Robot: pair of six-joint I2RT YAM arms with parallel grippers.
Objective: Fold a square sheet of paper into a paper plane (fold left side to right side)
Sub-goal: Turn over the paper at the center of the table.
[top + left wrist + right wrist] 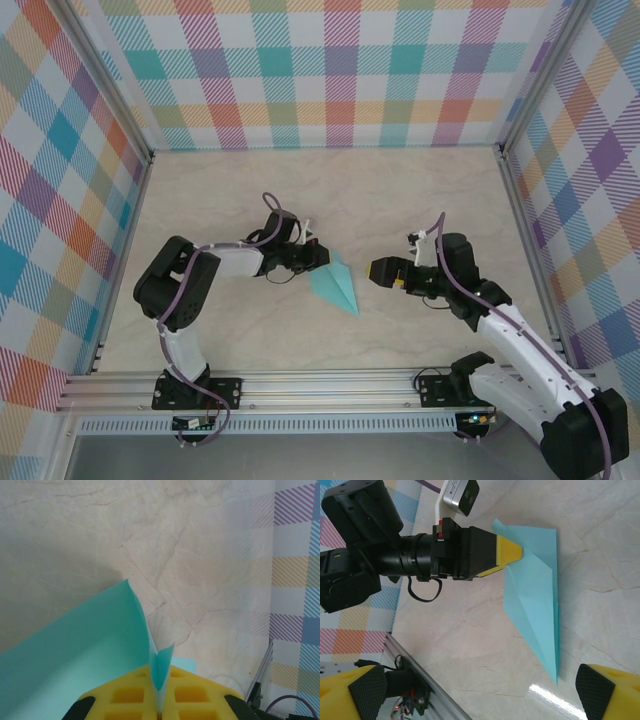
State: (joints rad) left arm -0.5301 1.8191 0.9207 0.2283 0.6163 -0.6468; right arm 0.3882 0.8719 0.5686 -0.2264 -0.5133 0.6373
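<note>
Two end effectors, one plane between them. My left end effector (318, 256) is clamped on the paper plane (337, 285) at its wide far end, gripping a raised layer, probably the left wing. The plane's long axis runs far-to-near on the bench (420, 190), tip toward my bases. My right end effector (380, 270) is spread wide just beside the plane's right edge, not touching — the fold goes that way.

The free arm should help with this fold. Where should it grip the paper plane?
Probably the paper plane at its pointed tip, low from the right: the left gripper pinches the wide end and lifts it, while the pointed tip lies flat on the table. The right gripper is open on that side.
</note>
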